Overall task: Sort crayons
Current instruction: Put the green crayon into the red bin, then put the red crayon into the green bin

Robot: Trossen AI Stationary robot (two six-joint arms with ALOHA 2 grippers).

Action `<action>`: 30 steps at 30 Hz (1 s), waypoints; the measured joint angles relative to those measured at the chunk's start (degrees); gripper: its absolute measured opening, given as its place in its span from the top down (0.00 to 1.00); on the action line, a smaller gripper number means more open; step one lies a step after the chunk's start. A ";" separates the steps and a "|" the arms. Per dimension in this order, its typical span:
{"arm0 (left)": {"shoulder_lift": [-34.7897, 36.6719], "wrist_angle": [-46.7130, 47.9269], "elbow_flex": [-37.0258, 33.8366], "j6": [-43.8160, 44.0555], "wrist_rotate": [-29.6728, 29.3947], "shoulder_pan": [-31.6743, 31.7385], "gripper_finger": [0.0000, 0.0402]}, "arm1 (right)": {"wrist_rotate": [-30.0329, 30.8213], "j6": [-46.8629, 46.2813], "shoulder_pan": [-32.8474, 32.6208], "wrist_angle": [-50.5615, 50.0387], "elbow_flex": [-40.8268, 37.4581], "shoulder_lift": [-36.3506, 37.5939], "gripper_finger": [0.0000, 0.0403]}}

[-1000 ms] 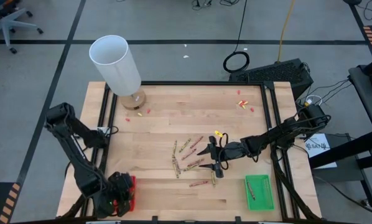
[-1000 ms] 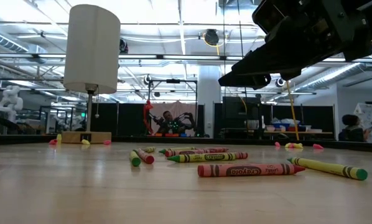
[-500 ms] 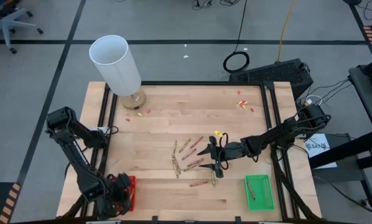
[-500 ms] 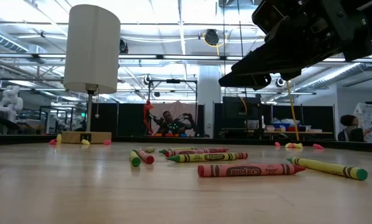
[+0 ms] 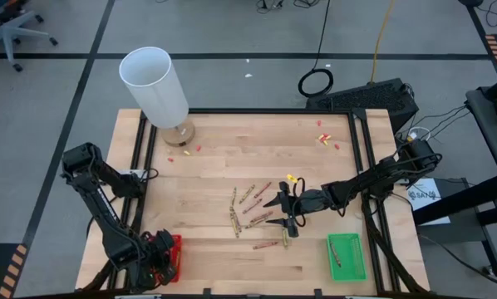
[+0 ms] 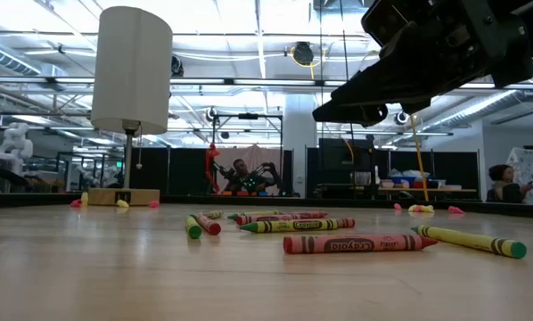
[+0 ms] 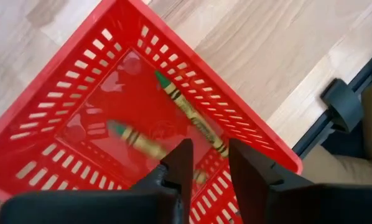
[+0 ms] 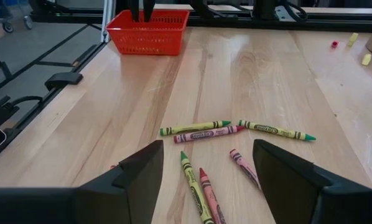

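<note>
At the counter's front left corner, the left claw hangs over the red basket, fingers slightly apart and empty, with two crayons lying inside. The other crayons lie scattered mid-counter, below the half-open right claw. At the front right, a green tray holds one crayon.

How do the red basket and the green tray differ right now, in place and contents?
The red basket sits at the table's near-left corner, under the left gripper; the green tray sits near-right, with no gripper over it. The red basket has slotted walls and holds two green-tipped crayons; the green tray shows one crayon. Both are small containers near the same table edge.
</note>
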State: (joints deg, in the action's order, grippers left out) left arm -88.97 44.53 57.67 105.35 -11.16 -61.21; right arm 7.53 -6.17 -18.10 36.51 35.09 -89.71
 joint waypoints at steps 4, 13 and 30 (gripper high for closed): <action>0.00 -0.01 0.00 -4.85 0.01 0.15 0.72 | -0.04 0.86 -1.31 -2.12 0.00 0.00 0.41; 0.03 2.08 1.85 -11.97 -1.76 0.20 0.72 | 0.15 0.02 -1.03 -8.34 0.00 0.00 0.46; 0.07 5.46 3.45 -36.91 -41.10 6.37 0.72 | -6.41 6.82 4.93 -5.01 0.00 -9.94 0.51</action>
State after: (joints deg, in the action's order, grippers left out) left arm -88.90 50.00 61.12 68.44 -52.26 -54.84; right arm 1.12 0.65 -13.17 31.50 35.09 -99.66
